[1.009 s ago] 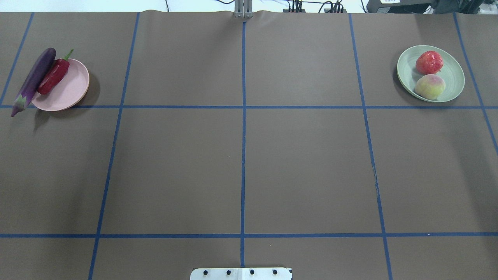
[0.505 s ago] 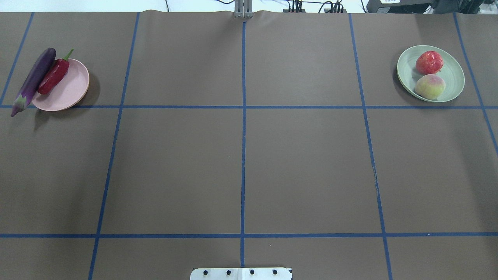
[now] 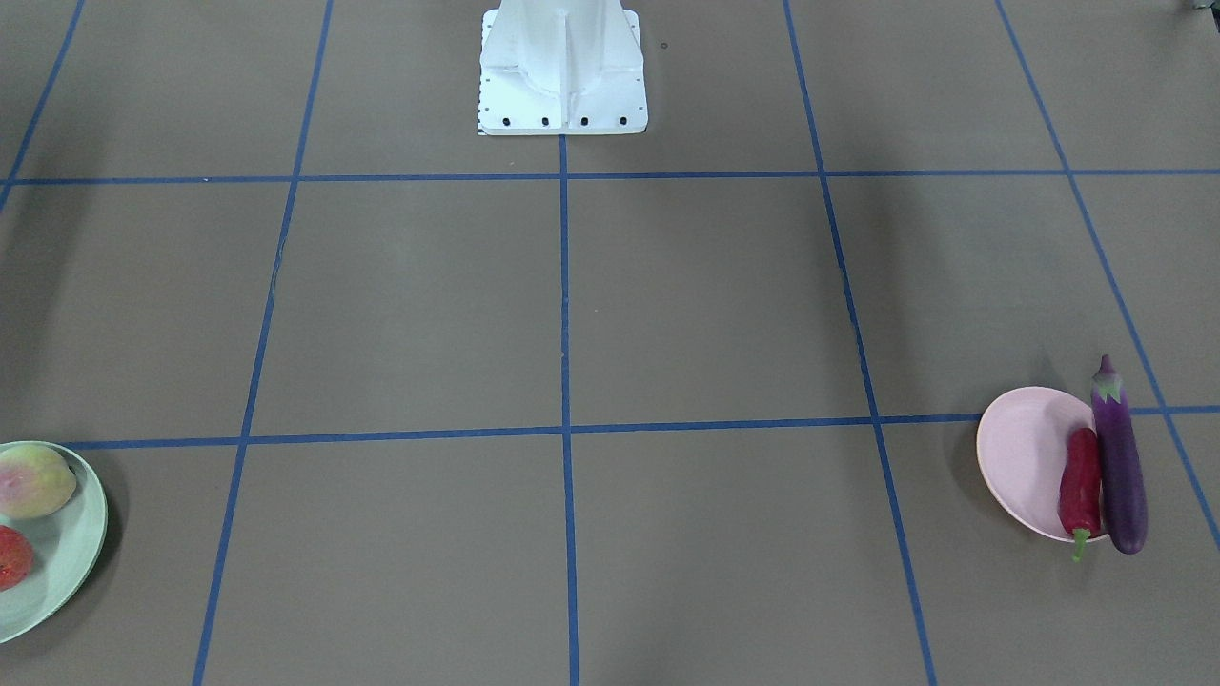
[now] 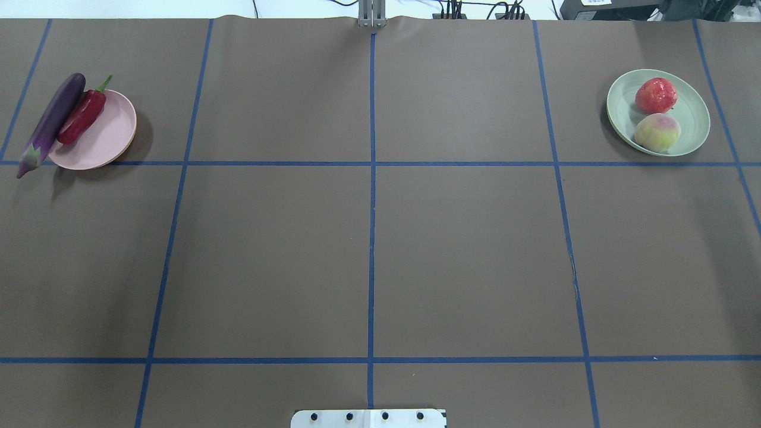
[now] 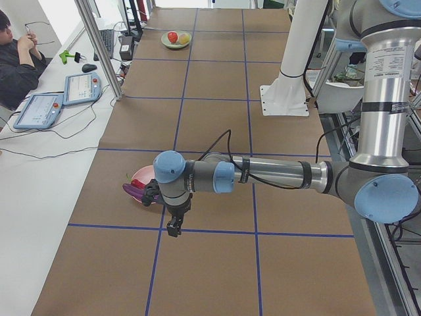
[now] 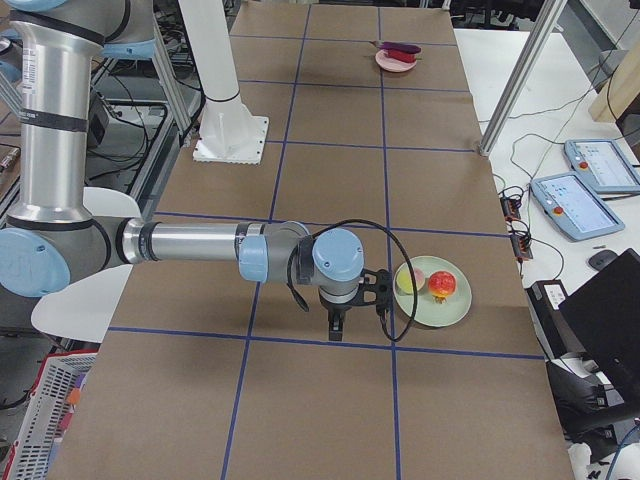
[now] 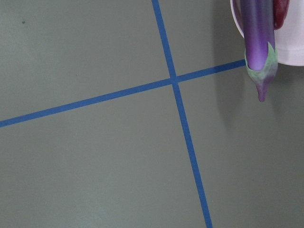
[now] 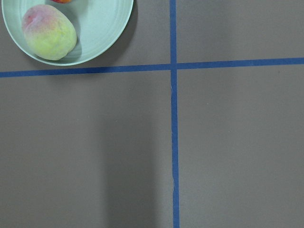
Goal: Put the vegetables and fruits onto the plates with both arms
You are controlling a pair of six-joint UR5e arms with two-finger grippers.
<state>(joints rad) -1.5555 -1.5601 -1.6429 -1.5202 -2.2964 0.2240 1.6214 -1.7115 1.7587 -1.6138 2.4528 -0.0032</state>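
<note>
Brown paper (image 4: pixel 475 249) with blue tape (image 4: pixel 371 238) surrounds a white base (image 3: pixel 562 67). Eggplant (image 4: pixel 52 122) and chili (image 4: pixel 83 115) lie near the left gripper (image 5: pixel 173 227), red fruit (image 4: pixel 656 95) and yellow fruit (image 4: pixel 657 132) near the right gripper (image 6: pixel 335 328). Both claws are apart.

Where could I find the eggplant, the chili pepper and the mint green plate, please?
eggplant (image 4: pixel 53 119), overhead exterior view, middle of its purple body.
chili pepper (image 4: pixel 82 116), overhead exterior view, middle of its red body.
mint green plate (image 4: pixel 623 101), overhead exterior view, bare inner surface near its left rim.
</note>
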